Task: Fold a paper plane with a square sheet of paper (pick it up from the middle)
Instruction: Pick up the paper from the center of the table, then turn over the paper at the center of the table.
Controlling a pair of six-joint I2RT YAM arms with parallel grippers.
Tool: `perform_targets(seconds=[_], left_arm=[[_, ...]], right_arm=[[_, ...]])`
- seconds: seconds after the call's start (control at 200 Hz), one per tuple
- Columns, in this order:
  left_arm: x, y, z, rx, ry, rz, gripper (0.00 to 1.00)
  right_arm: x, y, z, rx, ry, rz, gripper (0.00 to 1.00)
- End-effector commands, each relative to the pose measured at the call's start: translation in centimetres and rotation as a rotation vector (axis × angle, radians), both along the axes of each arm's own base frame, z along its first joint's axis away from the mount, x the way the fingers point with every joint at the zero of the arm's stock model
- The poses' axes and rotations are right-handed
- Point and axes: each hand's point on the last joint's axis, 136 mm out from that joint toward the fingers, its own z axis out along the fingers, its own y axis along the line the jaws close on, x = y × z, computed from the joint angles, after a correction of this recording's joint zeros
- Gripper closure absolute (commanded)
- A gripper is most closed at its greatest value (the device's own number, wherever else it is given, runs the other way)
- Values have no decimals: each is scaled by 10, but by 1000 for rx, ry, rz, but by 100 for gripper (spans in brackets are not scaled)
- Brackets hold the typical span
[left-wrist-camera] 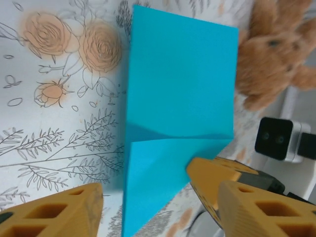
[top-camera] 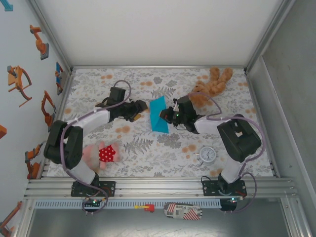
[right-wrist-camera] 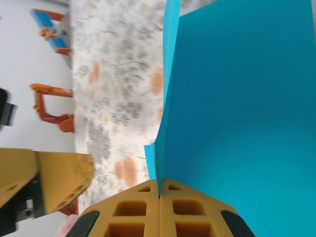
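When judging progress, rate the job as partly done, nearer start than finish. Locate paper [top-camera: 159,114] at mid-table, between the two grippers, apart from bear [top-camera: 210,85] at far right and well apart from clock [top-camera: 207,154] at near right.

Read right gripper [right-wrist-camera: 159,197] as closed flat on paper's edge, fingers pressed together with only the blue sheet between. Read left gripper [left-wrist-camera: 160,197] as wide apart and gripping nothing. Note paper lying beyond its fingertips.

Count as done:
- At least one diagonal fold, seen from left wrist as a crease across paper with a triangular flap beyond.
- Probably a second fold in hand, judging from right wrist view, with one layer seen edge-on beside the broad blue face.

Count as left:
- Narrowing to a pointed dart.
- Pressing a centre crease.
- Folding down wings.

Do not take present shape for a plane: broad, angular, squared off at one end. Cannot tell whether paper rests on table or hangs from right gripper alone. Expect several more folds before completion, with hold on paper passing between grippers.
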Motion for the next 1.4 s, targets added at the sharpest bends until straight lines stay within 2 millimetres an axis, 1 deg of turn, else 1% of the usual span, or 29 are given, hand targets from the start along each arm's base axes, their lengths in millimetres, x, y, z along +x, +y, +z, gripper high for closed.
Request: perform_targets(seconds=[0.0, 0.075, 0.17, 0.24, 0.32, 0.416, 0.461, 0.521, 0.576, 0.691, 0.791, 0.871, 1.012, 1.087, 1.167, 1.212, 1.332, 1.397], left_arm=[[1, -2, 34, -132, -98, 21, 25], [-4, -3, 56, -206, -160, 21, 11], [-10, -4, 79, -303, -222, 27, 0], [-15, -8, 94, -373, -261, 7, 2], [-18, -12, 108, -429, -298, -13, 3], [-20, -14, 112, -446, -308, -29, 0], [-21, -17, 114, -456, -321, -47, 2], [-23, -21, 117, -470, -333, -66, 5], [-24, -25, 120, -483, -343, -83, 10], [-24, -29, 127, -524, -370, -97, 22], [-23, -29, 127, -545, -384, -95, 34], [-22, -29, 125, -545, -385, -91, 44], [-21, -28, 123, -542, -389, -89, 51], [-21, -28, 121, -536, -382, -88, 57], [-18, -28, 117, -518, -352, -83, 66], [-17, -30, 115, -509, -338, -89, 70], [-15, -30, 113, -488, -334, -89, 76], [-14, -28, 108, -456, -329, -87, 83]], right_arm=[[6, 7, 60, 59, -150, 43, 100], [4, 12, 83, 105, -186, 67, 100], [2, 17, 107, 160, -210, 91, 100], [0, 22, 125, 212, -229, 113, 100], [-1, 25, 138, 258, -236, 127, 100], [-4, 28, 150, 307, -239, 143, 100], [-5, 29, 154, 322, -242, 151, 100], [-7, 29, 157, 335, -240, 155, 100], [-8, 28, 157, 338, -237, 156, 100], [-9, 28, 159, 343, -236, 159, 100], [-9, 27, 161, 346, -236, 157, 100], [-8, 26, 162, 346, -239, 152, 100], [-5, 21, 161, 346, -237, 143, 100], [-5, 20, 160, 345, -233, 141, 100], [-4, 20, 158, 343, -228, 141, 99], [-4, 20, 157, 341, -228, 143, 98], [0, 16, 152, 330, -216, 132, 94], [1, 13, 148, 317, -209, 124, 91]])
